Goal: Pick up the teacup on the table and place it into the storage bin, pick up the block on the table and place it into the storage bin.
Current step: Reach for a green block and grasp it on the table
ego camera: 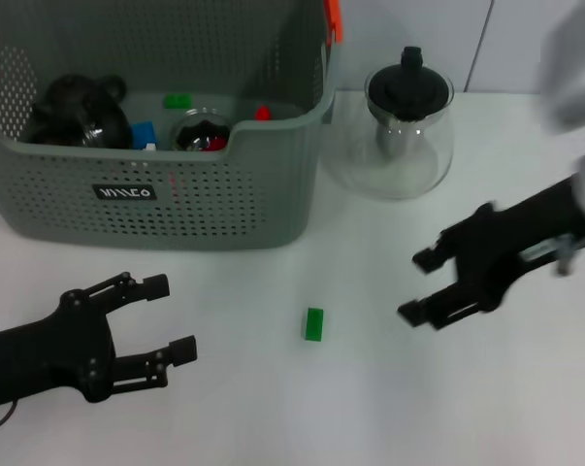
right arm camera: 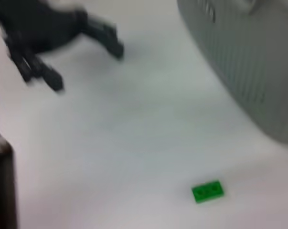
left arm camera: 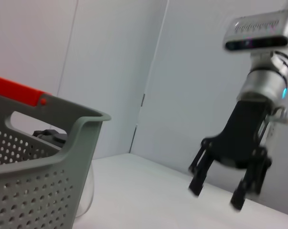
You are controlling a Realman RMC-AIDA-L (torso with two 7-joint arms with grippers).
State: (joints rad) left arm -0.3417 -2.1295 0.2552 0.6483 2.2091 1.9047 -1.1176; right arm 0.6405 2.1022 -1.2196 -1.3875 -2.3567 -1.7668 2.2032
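Landmark for this report is the bin point(ego camera: 156, 184), a grey-green perforated basket standing at the far left of the white table point(ego camera: 273, 408), with a black label on its near wall and an orange tab on its far right rim.

Bin contents: a glass cup point(ego camera: 201, 130) with red pieces inside, near the front wall; a dark rounded item to its left; small blue, green and red pieces around them. What the dark item is cannot be told.

Block point(ego camera: 313, 323): green, lying flat on the table in front of the bin's right corner, well apart from it and touching nothing.

Teapot point(ego camera: 408, 126): clear glass with a black lid, upright, just right of the bin.

Left gripper point(ego camera: 166, 316): low over the table in front of the bin's left half, fingers spread wide, empty, to the left of the block.

Right gripper point(ego camera: 423, 286): over the table right of the block and in front of the teapot, fingers spread wide, empty. Neither gripper touches the block.
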